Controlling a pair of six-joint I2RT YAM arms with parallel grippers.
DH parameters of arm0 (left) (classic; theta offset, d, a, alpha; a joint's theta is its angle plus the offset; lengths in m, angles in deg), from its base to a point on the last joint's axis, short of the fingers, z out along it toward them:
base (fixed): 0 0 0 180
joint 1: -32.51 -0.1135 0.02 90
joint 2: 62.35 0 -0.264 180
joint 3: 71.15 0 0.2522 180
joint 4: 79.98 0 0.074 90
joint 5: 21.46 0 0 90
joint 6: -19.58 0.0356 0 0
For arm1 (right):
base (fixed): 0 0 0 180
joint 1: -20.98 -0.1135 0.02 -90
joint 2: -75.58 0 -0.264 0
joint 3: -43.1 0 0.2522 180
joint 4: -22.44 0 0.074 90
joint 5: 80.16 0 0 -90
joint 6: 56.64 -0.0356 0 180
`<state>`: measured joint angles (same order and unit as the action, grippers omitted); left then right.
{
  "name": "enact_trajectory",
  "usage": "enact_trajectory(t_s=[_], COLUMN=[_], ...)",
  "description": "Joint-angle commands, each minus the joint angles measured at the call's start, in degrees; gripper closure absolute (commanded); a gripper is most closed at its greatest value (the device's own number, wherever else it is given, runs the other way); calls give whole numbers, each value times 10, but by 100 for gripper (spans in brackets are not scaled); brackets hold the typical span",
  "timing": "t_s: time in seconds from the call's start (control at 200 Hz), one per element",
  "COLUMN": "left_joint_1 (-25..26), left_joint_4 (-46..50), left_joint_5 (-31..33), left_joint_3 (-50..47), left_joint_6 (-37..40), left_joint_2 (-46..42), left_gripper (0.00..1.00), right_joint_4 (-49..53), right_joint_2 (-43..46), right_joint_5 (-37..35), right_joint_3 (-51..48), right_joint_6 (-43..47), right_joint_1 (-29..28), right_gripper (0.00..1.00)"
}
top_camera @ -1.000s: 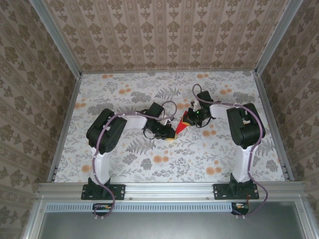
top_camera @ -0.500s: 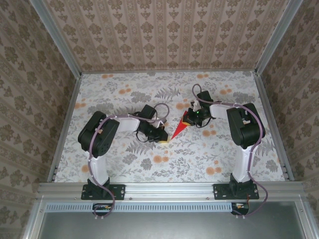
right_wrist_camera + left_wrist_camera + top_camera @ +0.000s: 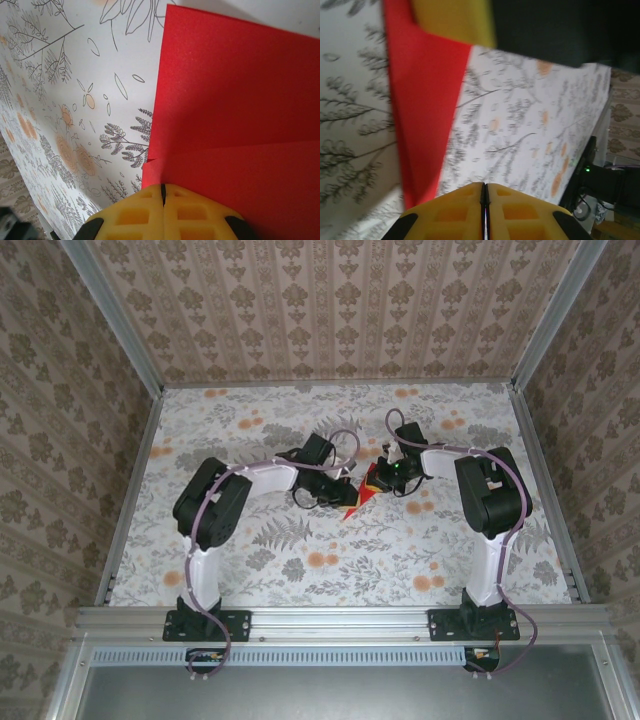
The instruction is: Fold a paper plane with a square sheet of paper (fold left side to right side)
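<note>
Left end effector [image 3: 484, 186] clenched beside paper plane [image 3: 361, 497] edge; right end effector [image 3: 162, 187] clenched atop it

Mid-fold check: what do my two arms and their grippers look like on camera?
The left arm and right arm both have white links joined by bulky black housings, on black bases. A mauve cable runs along each. A small green light glows near the right wrist. The left gripper and right gripper have yellow fingers moulded with square, waffle-like recesses.
</note>
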<state>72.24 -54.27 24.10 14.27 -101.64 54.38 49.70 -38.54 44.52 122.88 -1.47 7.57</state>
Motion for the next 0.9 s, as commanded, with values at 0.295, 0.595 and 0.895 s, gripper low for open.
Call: enact_trajectory(t_s=[0.295, 0.595, 0.895], left_joint_1=[-2, -13, -19], left_joint_4=[50, 3, -2], left_joint_5=[41, 41, 31], left_joint_3=[-35, -133, -134], left_joint_6=[28, 11, 23], left_joint_2=[15, -9, -52], left_gripper=[90, 92, 90], right_joint_4=[52, -54, -36], right_joint_2=[-6, -12, 53], right_joint_5=[-46, 27, 41], right_joint_3=[-9, -26, -8], right_joint_6=[13, 13, 39], right_joint_1=[3, 44, 59], right_gripper=[96, 95, 83])
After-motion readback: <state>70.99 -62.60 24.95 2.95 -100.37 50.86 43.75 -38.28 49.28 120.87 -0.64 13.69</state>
